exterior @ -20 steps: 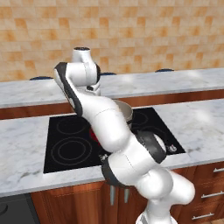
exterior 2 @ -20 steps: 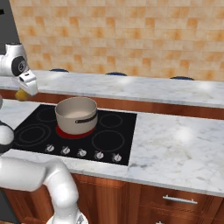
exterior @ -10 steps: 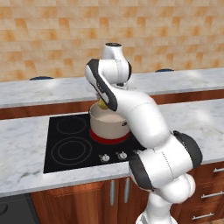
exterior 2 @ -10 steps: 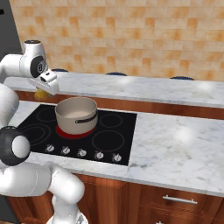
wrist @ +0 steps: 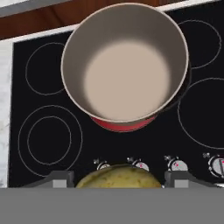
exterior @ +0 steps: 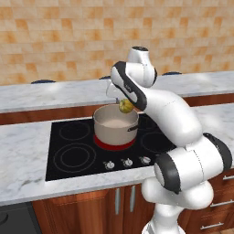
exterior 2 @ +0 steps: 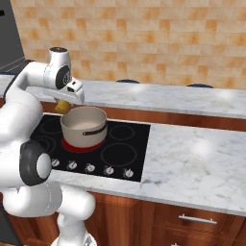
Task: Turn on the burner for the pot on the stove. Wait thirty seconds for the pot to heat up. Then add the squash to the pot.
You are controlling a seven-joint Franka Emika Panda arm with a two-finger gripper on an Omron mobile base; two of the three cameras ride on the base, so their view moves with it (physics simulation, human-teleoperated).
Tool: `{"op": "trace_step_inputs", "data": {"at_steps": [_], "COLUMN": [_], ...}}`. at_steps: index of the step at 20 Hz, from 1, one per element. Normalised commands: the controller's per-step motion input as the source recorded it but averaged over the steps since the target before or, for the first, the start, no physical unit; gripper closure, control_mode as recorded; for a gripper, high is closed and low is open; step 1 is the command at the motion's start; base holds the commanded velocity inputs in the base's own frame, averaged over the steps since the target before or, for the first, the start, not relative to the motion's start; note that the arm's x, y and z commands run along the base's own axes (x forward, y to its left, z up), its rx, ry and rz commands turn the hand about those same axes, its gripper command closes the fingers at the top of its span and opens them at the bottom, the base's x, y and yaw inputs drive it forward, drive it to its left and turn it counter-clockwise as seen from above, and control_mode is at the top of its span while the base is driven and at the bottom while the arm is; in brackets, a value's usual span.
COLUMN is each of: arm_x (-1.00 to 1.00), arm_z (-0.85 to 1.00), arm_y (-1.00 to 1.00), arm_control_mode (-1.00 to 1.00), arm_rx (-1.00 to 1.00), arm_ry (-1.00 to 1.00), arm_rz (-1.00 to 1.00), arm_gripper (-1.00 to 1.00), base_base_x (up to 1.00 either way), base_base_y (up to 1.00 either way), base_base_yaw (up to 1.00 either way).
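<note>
The grey-beige pot [exterior: 116,124] [exterior 2: 84,125] [wrist: 124,61] stands on the black stove [exterior: 68,151] [exterior 2: 125,149] [wrist: 48,109], over the burner [exterior: 114,145] [exterior 2: 81,146] [wrist: 124,124] that glows red around its base. Its pale inside holds nothing. My gripper [exterior: 125,104] [exterior 2: 62,106] [wrist: 117,177] is shut on the yellow-olive squash [exterior: 125,106] [exterior 2: 62,106] [wrist: 118,177] and hangs higher than the pot, on its front side. In the hand view the squash sits between the fingertips [wrist: 61,178] with the open pot straight ahead.
A row of small silver knobs [exterior: 127,162] [exterior 2: 89,167] [wrist: 140,165] runs along the stove's front edge. Marble counter [exterior: 23,155] [exterior 2: 192,158] flanks the cooktop on both sides, with a raised marble ledge [exterior: 55,93] [exterior 2: 168,96] and tiled wall behind.
The arm has swung from the far left, carrying the squash across the stove to the pot's front side. The pot and burner glow are unchanged.
</note>
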Motion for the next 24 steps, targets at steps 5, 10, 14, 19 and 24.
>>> {"op": "trace_step_inputs", "data": {"at_steps": [5,10,14,19,24], "arm_x": [0.2,0.05,0.18,0.2,0.32], "arm_z": [-0.03,-0.19,-0.19,-0.22,-0.24], "arm_y": [-0.12,-0.04,0.0,0.0,0.0], "arm_control_mode": [-1.0,-1.0,-1.0,-1.0,-1.0], "arm_rx": [0.0,0.0,0.0,0.0,0.0], "arm_ry": [-0.05,-0.13,-0.18,-0.14,-0.01], "arm_rz": [0.29,0.28,0.25,0.22,0.13], "arm_gripper": [1.0,1.0,1.0,1.0,1.0], "base_base_x": [0.0,0.0,0.0,0.0,0.0], "base_base_y": [0.0,0.0,0.0,0.0,0.0], "base_base_yaw": [0.0,0.0,0.0,0.0,0.0]}}
